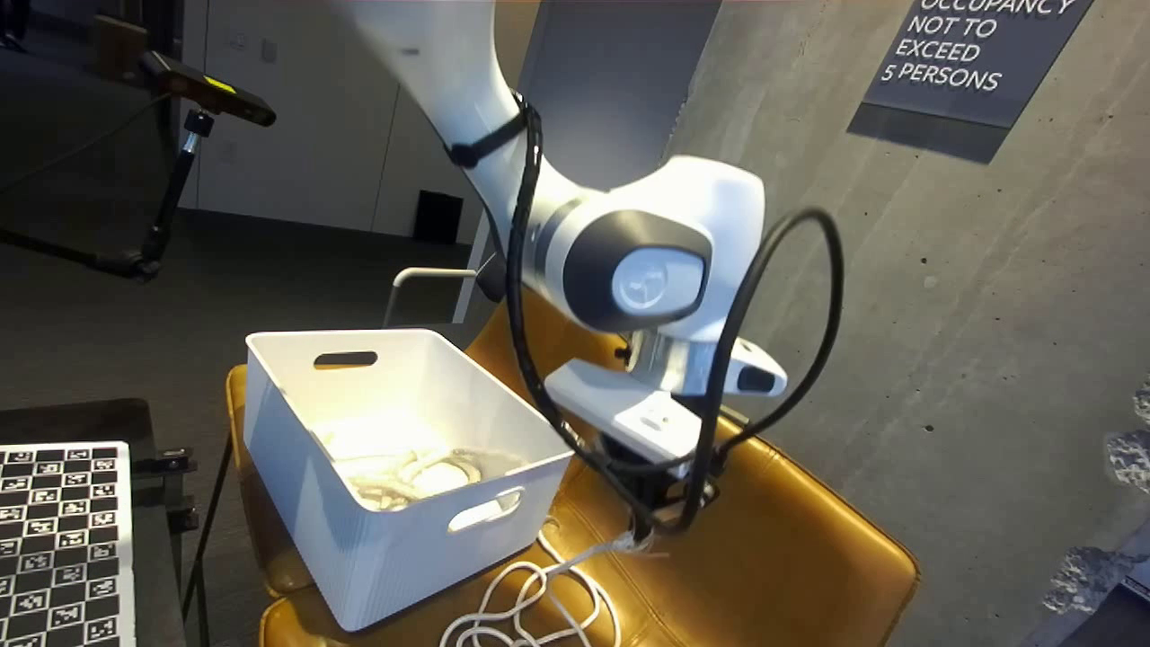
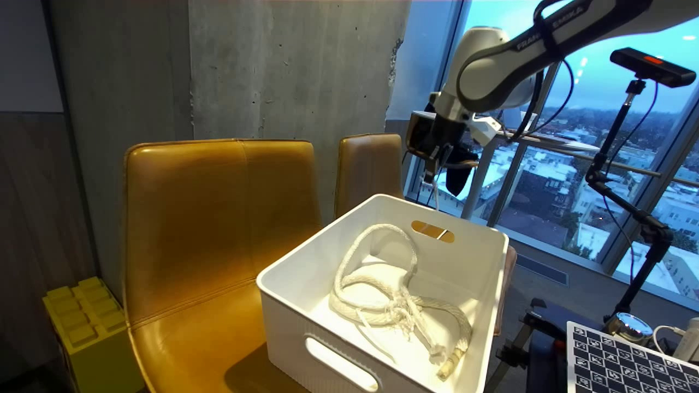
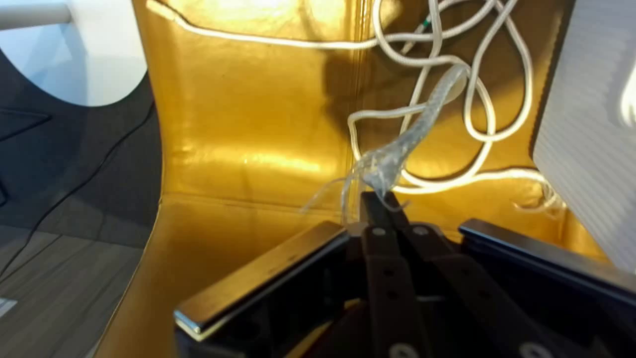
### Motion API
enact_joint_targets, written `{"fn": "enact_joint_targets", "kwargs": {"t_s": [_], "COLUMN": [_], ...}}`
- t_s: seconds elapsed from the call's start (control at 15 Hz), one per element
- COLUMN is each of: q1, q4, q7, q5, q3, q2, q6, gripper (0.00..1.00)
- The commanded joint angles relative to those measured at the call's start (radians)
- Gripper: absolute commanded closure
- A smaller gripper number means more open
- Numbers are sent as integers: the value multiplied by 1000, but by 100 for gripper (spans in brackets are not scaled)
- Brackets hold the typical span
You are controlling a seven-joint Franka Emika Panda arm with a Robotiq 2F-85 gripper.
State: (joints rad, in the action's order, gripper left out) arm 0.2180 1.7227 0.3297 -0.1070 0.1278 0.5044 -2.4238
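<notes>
"What is being pinched by the jaws?"
"The rope [image 3: 425,119] is being pinched, beside the bin [image 1: 422,566]."
"What is being risked?"
"Slipping, perhaps: only a frayed end is being squeezed."

Sign [image 1: 963,83]: "OCCUPANCY NOT TO EXCEED 5 PERSONS" (arm [image 2: 579,27]: "FRAN… EMIKA")
</notes>
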Motion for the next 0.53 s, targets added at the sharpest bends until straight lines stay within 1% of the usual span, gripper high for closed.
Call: {"fn": "enact_joint_targets", "kwargs": {"t_s": [0.0,0.2,0.47], "q1": [-23,-54,-115], "q4": [46,40,60], "q7": [8,18,28], "q5": [-25,-20,-16], "q3": [-16,-33,-72], "q2": [-176,-294,-455], "q6": [34,50,91], "gripper": [100,100,100]}}
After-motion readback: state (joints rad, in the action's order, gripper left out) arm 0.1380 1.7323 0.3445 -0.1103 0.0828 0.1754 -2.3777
